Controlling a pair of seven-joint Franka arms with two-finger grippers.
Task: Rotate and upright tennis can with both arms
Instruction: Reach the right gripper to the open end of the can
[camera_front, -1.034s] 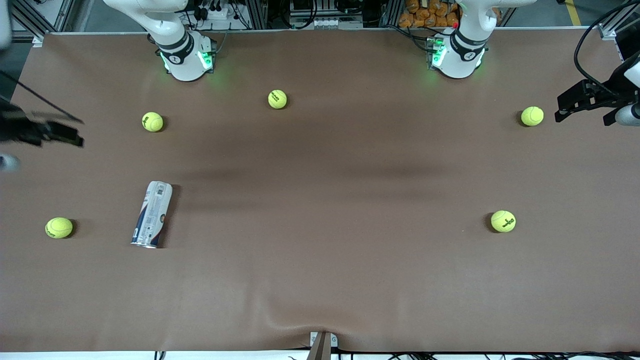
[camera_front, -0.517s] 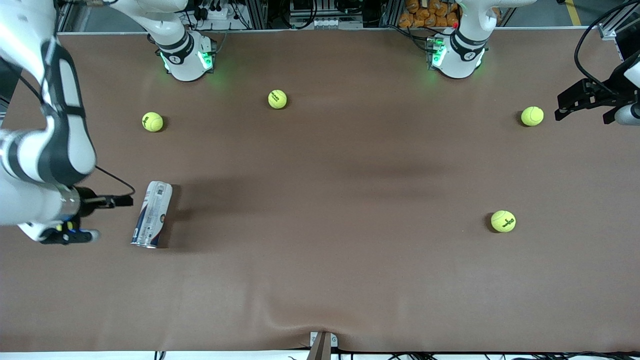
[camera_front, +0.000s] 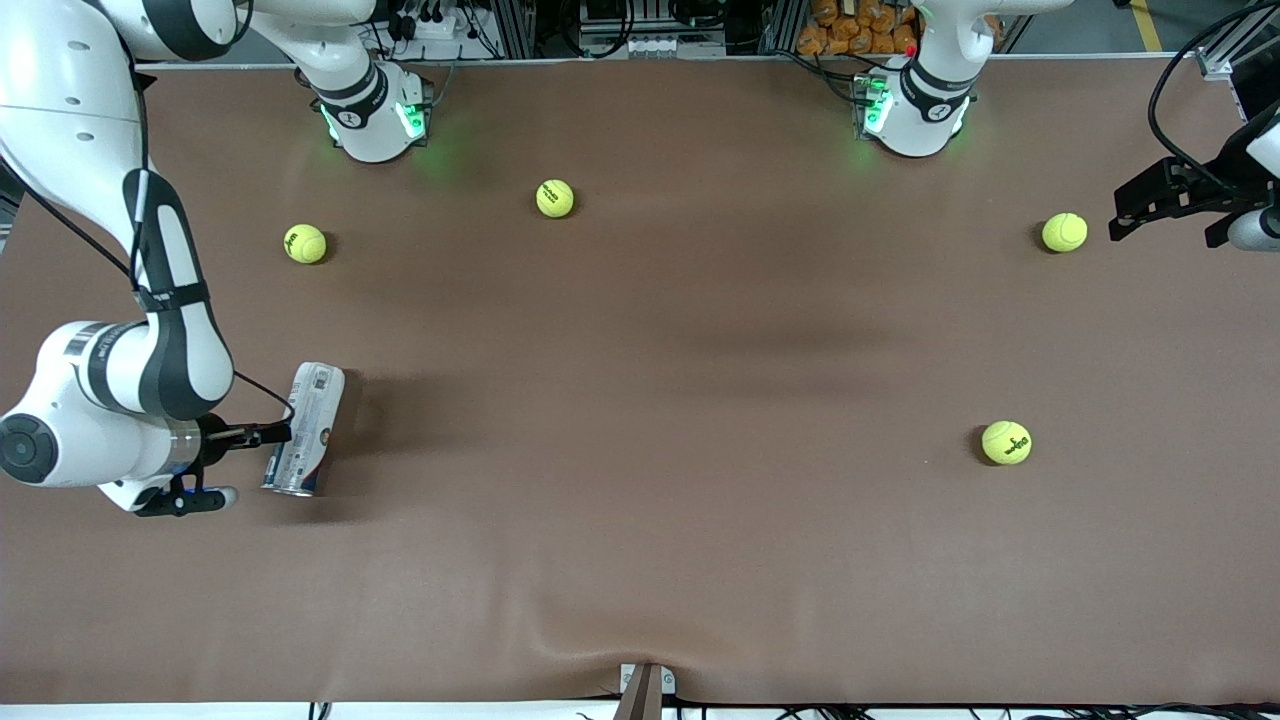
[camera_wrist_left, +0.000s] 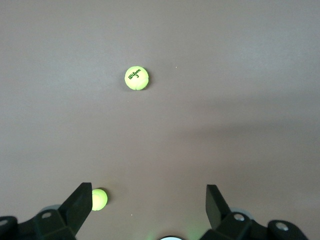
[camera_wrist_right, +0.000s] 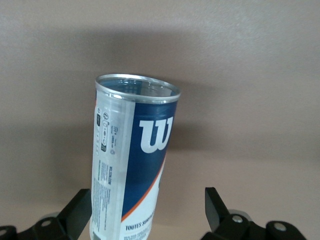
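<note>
Right end effector (camera_front: 262, 434) sat low at the right arm's end of the tabletop (camera_front: 640, 560), its fingers spread apart with the tennis can (camera_front: 304, 429) lying between them in the right wrist view, not yet gripped. One dark finger (camera_wrist_right: 80, 212) showed at one side of the label and the other stood clear of it, with bare tabletop between that finger and the can. In the front view the fingertip reached the can's side about midway along its length.

The tennis can lay on its side, its long axis running roughly toward the front camera, the metallic rim at the nearer end. The navy panel with the white W logo (camera_wrist_right: 156, 136) faced up in the right wrist view. One tennis ball (camera_front: 305, 243) lay farther from the front camera than the can, and another tennis ball (camera_front: 555, 198) lay farther still, toward the middle of the tabletop.

Left end effector (camera_wrist_left: 150, 202) waited up in the air over the tabletop's edge at the left arm's end, its fingers released and wide apart, holding nothing. A third tennis ball (camera_front: 1064, 232) lay just beside it in the front view, and a fourth tennis ball (camera_front: 1006, 442) lay nearer to the front camera at that same end.
</note>
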